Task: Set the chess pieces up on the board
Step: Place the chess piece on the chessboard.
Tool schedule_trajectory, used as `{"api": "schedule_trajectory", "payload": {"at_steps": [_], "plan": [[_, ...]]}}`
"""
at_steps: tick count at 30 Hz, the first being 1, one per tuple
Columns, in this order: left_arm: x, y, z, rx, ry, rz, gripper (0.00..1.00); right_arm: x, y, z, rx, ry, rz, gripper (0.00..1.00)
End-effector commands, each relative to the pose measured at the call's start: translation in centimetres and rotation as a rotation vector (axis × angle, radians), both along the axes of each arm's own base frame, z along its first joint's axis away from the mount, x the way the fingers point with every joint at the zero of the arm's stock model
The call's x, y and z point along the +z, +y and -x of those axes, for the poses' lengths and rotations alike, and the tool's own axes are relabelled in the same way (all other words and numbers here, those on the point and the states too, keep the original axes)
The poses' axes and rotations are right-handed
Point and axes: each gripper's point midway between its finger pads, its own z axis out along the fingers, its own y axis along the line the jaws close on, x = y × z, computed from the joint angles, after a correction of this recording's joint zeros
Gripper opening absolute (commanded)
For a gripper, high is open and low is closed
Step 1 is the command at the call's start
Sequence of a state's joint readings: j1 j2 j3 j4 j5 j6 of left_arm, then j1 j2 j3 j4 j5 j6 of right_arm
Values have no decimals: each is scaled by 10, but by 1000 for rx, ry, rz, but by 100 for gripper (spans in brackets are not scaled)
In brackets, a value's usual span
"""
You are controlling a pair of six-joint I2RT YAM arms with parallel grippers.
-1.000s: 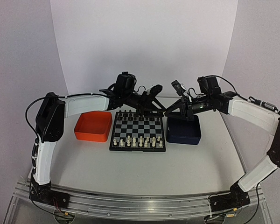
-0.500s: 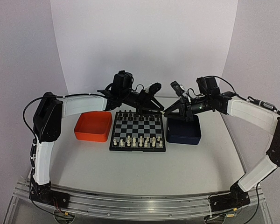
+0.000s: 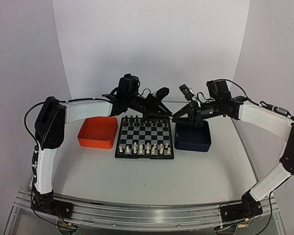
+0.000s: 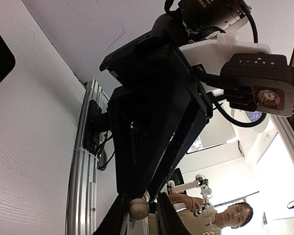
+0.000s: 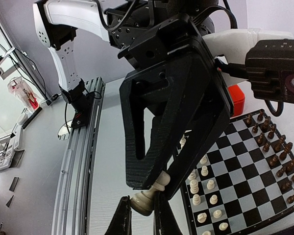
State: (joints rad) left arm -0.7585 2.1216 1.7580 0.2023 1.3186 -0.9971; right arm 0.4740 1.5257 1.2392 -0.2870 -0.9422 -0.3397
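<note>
In the overhead view the two arms are meeting at the upper right corner of the board [image 3: 148, 133]. The board is sitting at the middle of the frame on the white table [image 3: 152, 181], between the orange tray [image 3: 95, 142] on its left and the dark blue tray [image 3: 192, 144] on its right. The right gripper [image 5: 142, 218] is pinching a cream-white chess piece [image 5: 146, 199] at the bottom of its wrist view. Its fingers are drawn in narrow on the piece, which is lying tilted between them, held in the air and not standing on any square. The left gripper [image 4: 139, 218], reaching in from the left of the overhead frame, is standing narrow around the rounded end of the same piece, low in its own wrist view. Whether its pads are pressing on the piece I cannot tell. Other cream-white chess pieces [image 3: 141, 147] are standing in the board's lower rows, and black chess pieces [image 3: 137, 119] are lining its upper edge.
</note>
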Motion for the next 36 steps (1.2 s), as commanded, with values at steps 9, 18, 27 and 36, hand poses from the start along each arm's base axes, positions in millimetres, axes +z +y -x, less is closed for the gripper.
{"api": "schedule_trajectory", "payload": {"at_steps": [9,18,27,36], "plan": [[28,4,11,-38,-75,76,0,0,5,1,20,20,4,1],[21,7,-17,203,-282,-59,0,12,-1,-1,-46,-23,22,76],[2,66,-59,629,-539,-360,0,36,-27,6,-205,-140,50,87],[-64,153,-99,942,-640,-890,0,-4,-92,-60,-763,-140,297,90]]}}
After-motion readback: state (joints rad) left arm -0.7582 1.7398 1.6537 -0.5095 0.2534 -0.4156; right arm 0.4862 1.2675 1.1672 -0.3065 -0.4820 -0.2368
